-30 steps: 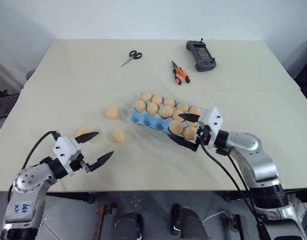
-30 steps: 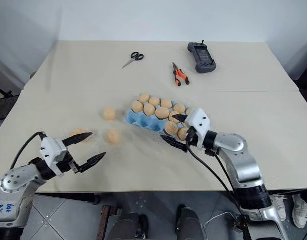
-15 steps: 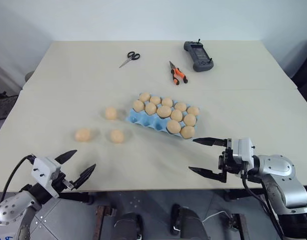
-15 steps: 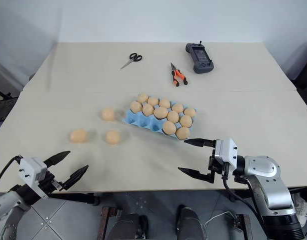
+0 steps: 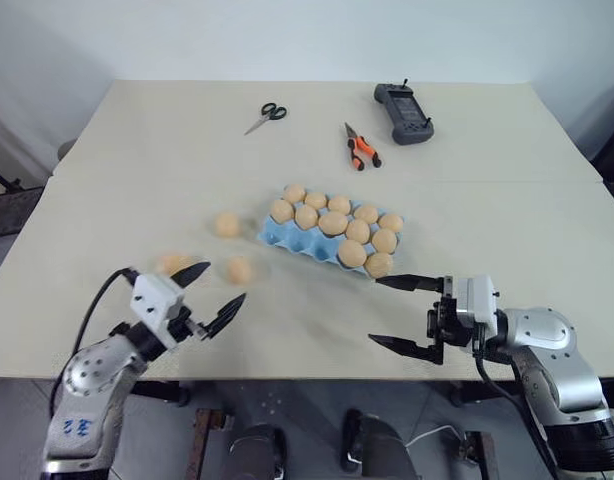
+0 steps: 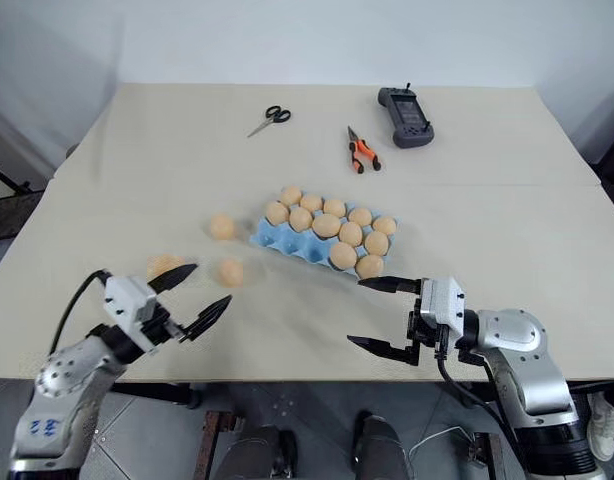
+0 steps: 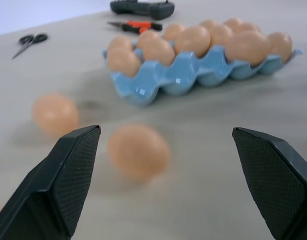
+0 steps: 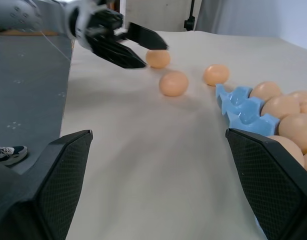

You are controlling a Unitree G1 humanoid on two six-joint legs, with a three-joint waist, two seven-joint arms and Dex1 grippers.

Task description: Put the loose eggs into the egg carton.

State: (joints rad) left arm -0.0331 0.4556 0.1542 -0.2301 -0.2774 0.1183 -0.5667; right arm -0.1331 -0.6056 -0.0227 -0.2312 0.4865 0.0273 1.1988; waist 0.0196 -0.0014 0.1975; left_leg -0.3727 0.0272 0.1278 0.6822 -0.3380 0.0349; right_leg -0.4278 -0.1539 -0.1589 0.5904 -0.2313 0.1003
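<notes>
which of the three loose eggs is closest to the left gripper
The loose egg nearest the robot: it lies right beside the open left gripper.

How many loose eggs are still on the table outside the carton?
3. One tan-orange egg lies just left of the light blue moulded egg carton, one nearer the robot, one farther left.
</notes>
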